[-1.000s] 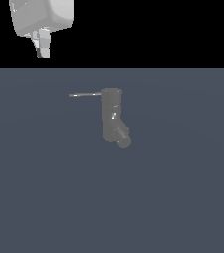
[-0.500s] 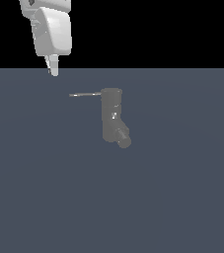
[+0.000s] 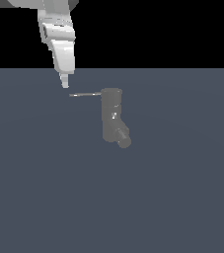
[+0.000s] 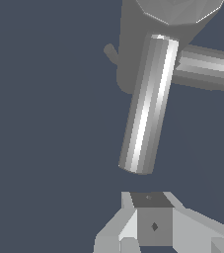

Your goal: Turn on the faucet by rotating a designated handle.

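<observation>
One grey faucet (image 3: 112,117) stands on the floor, its thin handle (image 3: 84,94) poking toward the exterior view's left. Your gripper (image 3: 65,84) hangs just above the tip, empty; you cannot tell how wide.

A bare simulated test scene, not a kitchen or workshop: a flat, featureless slate-blue tabletop (image 3: 172,197) runs edge to edge and ends in a straight horizon against a pure black backdrop (image 3: 158,29), with no walls, furniture or fittings in sight. The only fixture is a dull grey faucet (image 3: 111,116), rendered in plain faceted shading, standing alone on the surface with no basin or pipework around it. A smooth white robot arm (image 3: 59,39) descends from the top of the exterior view. The wrist view shows the same uniform blue ground and blocky, computer-drawn grey shapes with hard polygon edges.
</observation>
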Controlling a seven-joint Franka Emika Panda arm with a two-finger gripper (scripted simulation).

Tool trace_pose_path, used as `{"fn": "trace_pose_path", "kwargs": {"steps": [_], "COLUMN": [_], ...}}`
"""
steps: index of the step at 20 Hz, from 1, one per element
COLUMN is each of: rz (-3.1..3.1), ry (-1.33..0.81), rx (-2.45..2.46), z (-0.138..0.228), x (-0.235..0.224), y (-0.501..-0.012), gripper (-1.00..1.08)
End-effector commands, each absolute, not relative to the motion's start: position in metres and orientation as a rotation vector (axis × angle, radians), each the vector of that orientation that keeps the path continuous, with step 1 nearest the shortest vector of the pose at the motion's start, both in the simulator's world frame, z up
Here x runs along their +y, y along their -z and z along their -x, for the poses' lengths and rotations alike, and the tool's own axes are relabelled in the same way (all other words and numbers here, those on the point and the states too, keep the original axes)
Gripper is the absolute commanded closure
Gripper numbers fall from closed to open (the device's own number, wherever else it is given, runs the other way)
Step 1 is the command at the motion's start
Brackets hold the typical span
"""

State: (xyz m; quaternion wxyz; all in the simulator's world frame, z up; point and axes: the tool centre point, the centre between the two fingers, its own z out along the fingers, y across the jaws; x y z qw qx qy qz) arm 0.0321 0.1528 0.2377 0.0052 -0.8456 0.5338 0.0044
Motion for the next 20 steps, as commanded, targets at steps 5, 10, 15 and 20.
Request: {"fn": "trace_pose_path", "kwargs": {"steps": [5,10,15,20], "rz": [2.558,2.508,2.481,2.481], "ry": [-0.003,0.0,0.002,0.001], "rx": [1.819,1.892,1.929,1.928], "z": [-0.065,-0.082,-0.091,-0.091], "x": [0.145,0.139,0.136,0.136], "y": [-0.216,-0.205,-0.2,-0.2], "gripper": [1.08,1.08,1.08,1.08]}}
